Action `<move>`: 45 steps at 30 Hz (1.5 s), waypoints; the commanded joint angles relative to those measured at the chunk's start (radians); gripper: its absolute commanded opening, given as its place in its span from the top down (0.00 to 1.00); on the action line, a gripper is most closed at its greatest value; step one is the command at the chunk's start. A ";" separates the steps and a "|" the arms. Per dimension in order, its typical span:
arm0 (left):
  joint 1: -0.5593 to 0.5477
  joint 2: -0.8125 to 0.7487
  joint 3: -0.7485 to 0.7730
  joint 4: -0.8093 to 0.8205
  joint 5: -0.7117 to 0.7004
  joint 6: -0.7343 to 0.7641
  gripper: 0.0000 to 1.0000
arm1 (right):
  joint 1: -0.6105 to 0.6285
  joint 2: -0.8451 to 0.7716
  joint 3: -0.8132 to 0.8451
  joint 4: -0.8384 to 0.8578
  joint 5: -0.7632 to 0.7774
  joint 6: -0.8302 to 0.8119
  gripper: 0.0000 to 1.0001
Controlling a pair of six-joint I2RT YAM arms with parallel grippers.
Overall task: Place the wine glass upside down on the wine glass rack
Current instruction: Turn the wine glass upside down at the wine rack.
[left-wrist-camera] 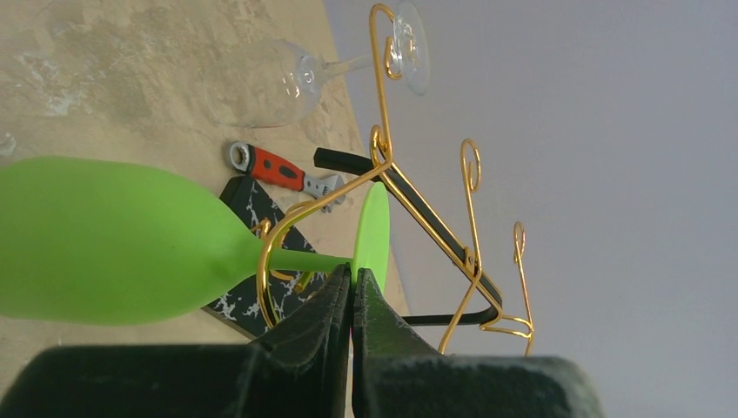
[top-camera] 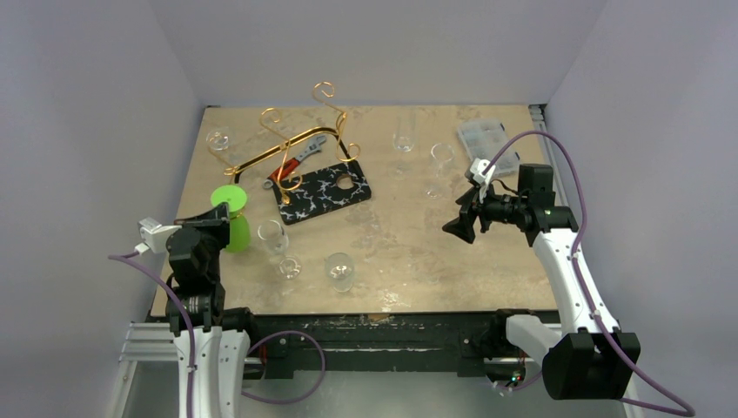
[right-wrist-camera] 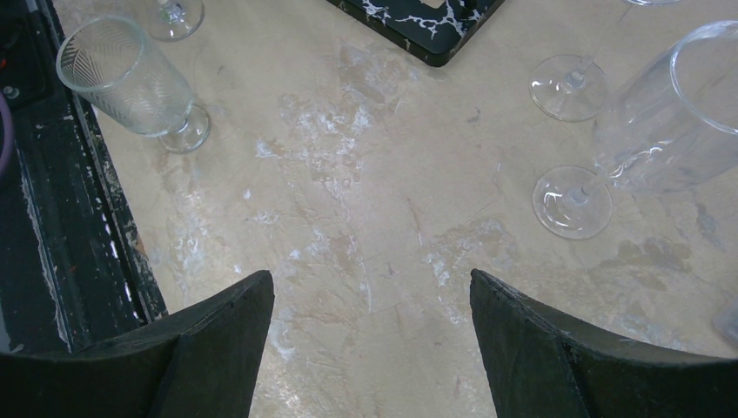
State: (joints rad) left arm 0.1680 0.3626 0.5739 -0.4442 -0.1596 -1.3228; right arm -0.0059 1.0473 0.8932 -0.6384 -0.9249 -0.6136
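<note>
Green glass (left-wrist-camera: pixel 113 239) — stem at gold rack (left-wrist-camera: pixel 435 228)

Pale walls (top-camera: pixel 87 104), scuffed beige tabletop (top-camera: pixel 409 252)

Robot lab: plain-walled test table (top-camera: pixel 409 252)
</note>
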 commanded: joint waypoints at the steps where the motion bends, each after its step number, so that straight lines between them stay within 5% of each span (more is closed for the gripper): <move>1: 0.006 -0.006 0.033 -0.004 0.014 0.016 1.00 | -0.003 -0.012 0.019 -0.007 0.001 -0.014 0.20; 26: -0.008 -0.034 0.104 -0.135 0.019 0.031 1.00 | -0.002 -0.011 0.021 -0.009 -0.001 -0.014 0.20; 45: -0.015 0.000 0.034 -0.006 0.083 -0.019 1.00 | -0.002 -0.013 0.019 -0.009 0.000 -0.014 0.20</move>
State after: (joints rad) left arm 0.1558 0.3466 0.6147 -0.5304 -0.1001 -1.3266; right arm -0.0059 1.0473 0.8932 -0.6384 -0.9249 -0.6136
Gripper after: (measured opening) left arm 0.010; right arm 0.801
